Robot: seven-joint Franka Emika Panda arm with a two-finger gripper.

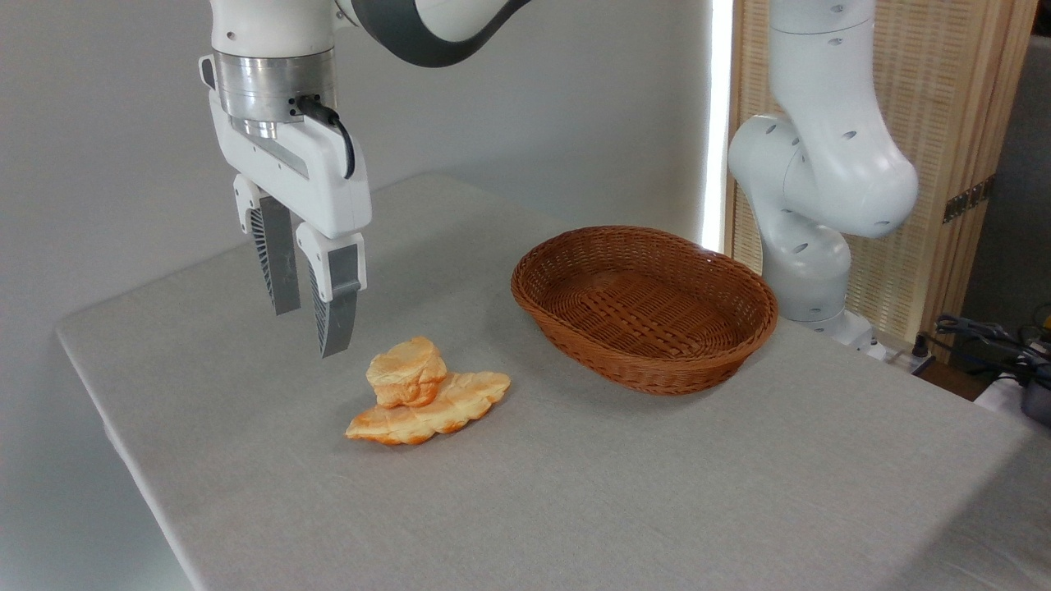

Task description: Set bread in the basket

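Observation:
The bread (pixel 406 371), a small chunky golden-orange roll with a pale ridged top, rests on top of a longer flat leaf-shaped bread piece (pixel 439 408) on the grey table. My gripper (pixel 310 328) hangs in the air just up and to the left of the roll, its two grey fingers pointing down, fully open with nothing between them. It touches neither piece. The basket (pixel 743 328), an oval brown wicker one, stands empty to the right of the roll.
The arm's white base and lower links (pixel 809 205) rise behind the basket at the table's right rear. A wooden slatted screen (pixel 944 123) stands behind them. Cables and gear (pixel 993 345) lie off the right edge. The table's left edge (pixel 123 443) runs diagonally near the gripper.

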